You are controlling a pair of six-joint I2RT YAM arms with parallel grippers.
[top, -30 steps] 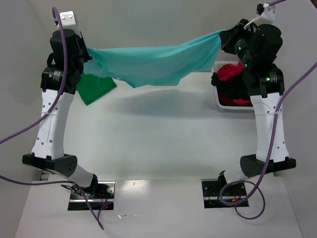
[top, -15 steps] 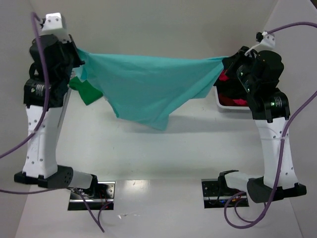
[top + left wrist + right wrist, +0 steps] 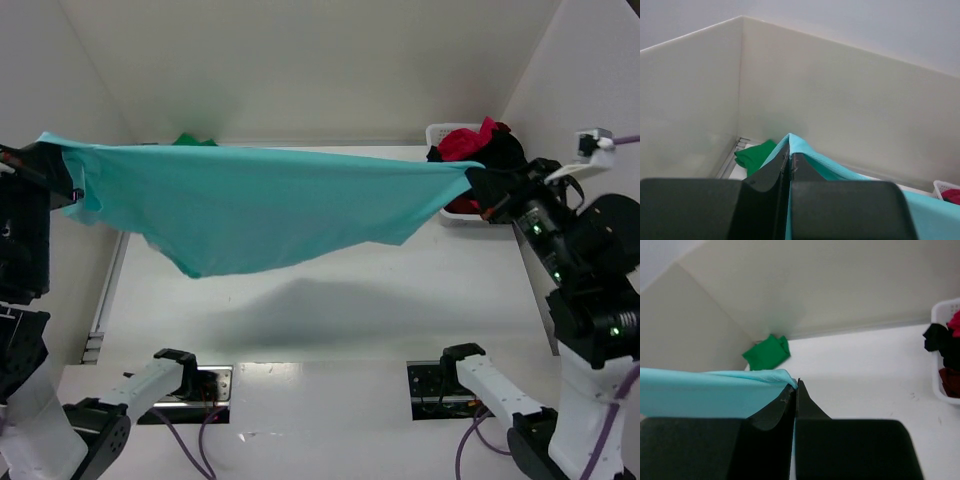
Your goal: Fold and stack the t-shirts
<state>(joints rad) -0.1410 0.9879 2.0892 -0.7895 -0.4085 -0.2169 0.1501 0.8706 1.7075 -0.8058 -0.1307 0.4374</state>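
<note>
The teal t-shirt [image 3: 270,205] hangs in the air above the bench [image 3: 340,330], pulled out wide between the two arms and touching nothing beneath it. Its upper edge runs nearly straight from the far left of the overhead view to the right side, while the lower edge sags in a loose curve that dips lowest left of centre; a soft shadow [image 3: 320,310] lies on the bench under it. The left claw [image 3: 62,172] is pinched tight on the shirt's left end, and its wrist view shows the two fingers pressed together with teal cloth folded over their tips. The right claw [image 3: 482,188] is likewise clamped on the shirt's right end, where its wrist view shows a teal fold gathered at the closed fingertips and stretching away to the left. Behind the raised shirt, a green t-shirt [image 3: 195,140] lies on the bench in the far left corner against the back wall [image 3: 320,70], only its top edge showing in the overhead view. In the far right corner stands a white basket [image 3: 436,131] on the bench, holding a red t-shirt [image 3: 466,142] heaped beside a black t-shirt [image 3: 506,150], close behind the right claw.
</note>
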